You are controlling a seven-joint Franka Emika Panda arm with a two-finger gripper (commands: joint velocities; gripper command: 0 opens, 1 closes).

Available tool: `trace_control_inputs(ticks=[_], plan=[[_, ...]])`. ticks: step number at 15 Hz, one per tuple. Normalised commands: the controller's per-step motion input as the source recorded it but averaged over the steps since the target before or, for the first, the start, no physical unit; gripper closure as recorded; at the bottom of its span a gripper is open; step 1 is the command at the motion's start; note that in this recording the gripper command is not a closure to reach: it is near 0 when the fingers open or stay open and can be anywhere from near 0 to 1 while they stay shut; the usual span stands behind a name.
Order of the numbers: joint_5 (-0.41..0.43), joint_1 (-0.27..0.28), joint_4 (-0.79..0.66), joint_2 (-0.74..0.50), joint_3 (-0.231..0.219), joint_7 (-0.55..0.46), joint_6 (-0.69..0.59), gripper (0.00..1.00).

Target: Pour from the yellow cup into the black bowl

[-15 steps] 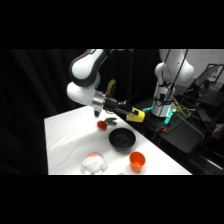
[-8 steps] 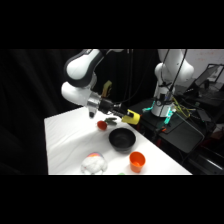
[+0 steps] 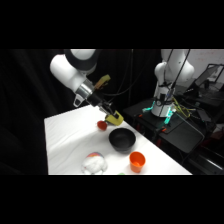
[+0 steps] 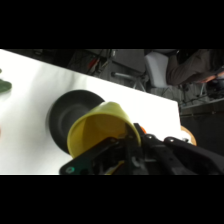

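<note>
A dark room surrounds the white table [image 3: 70, 140], with black background to the left and a cluttered bench with a second white robot arm [image 3: 172, 75] and a teal glow at the right of the side view. In that view the white Franka arm [image 3: 72, 70] reaches down from the upper left toward the table's middle, and its gripper [image 3: 111, 116] is clamped on the yellow cup [image 3: 115, 119], which is tipped over on its side in the air just above the far rim of the black bowl [image 3: 122, 140]. The bowl sits on the table near its right edge. A small red object [image 3: 102, 125] lies just beside the bowl on the far side, below the gripper. Nearer the camera stand an orange cup [image 3: 137, 161], close to the bowl, and a clear whitish domed object [image 3: 94, 163] to its left. In the wrist view the white table [image 4: 30, 100] fills the left and middle, with dark clutter beyond its far edge. The yellow cup [image 4: 97, 130] is large in the foreground, held at its rim by the gripper [image 4: 125, 150], its open mouth turned toward the camera's left and overlapping the black bowl [image 4: 65, 112] beneath it. The orange cup [image 4: 188, 135] peeks out behind the linkage at the right, and a dark green object [image 4: 4, 86] shows at the left edge.
</note>
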Motion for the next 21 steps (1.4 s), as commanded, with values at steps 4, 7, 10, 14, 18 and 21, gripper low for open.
trace_control_inputs(ticks=[4, 7, 10, 14, 18, 21], plan=[[0.0, 0.027, -0.04, -0.14, -0.048, 0.17, 0.61, 0.14], [0.012, 0.03, -0.03, -0.03, -0.041, 0.22, 0.7, 0.13], [-0.042, 0.07, -0.07, 0.01, -0.033, 0.29, 0.77, 0.13], [-0.192, 0.129, -0.04, 0.13, -0.08, 0.42, 0.8, 0.13], [-0.429, 0.21, -0.04, 0.18, -0.222, 0.57, 0.54, 0.09], [-0.376, 0.196, -0.16, 0.05, -0.226, 0.44, 0.22, 0.09]])
